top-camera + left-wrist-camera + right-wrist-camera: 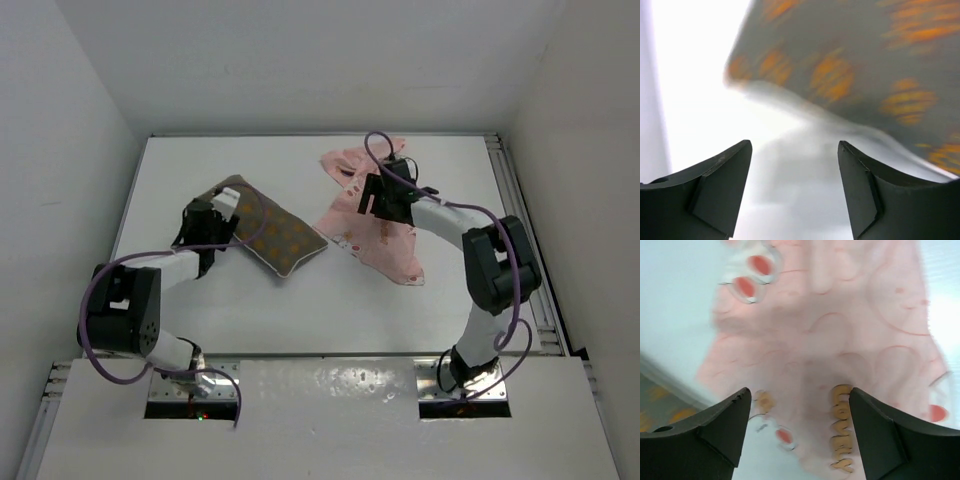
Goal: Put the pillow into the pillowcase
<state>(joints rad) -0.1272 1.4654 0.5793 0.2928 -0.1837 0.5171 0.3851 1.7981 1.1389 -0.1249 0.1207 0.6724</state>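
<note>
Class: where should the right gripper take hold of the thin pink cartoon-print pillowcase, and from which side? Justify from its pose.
Pinch an edge of the thin pink cartoon-print pillowcase, coming straight down from above. It lies flat and rumpled on the white table, so no side gives a face to clamp. The open right gripper hangs over it. Which edge opens cannot be told.

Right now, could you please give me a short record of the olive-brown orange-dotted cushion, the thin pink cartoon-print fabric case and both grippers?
pillow: plump olive-brown cushion with orange dots, lying on the white table, left of centre
pillowcase: thin pink printed fabric case, rumpled, just right of the pillow
pillow in pillowcase: no, fully outside
left gripper: open, empty, at the pillow's left edge
right gripper: open, over the pillowcase, gripping nothing
</note>
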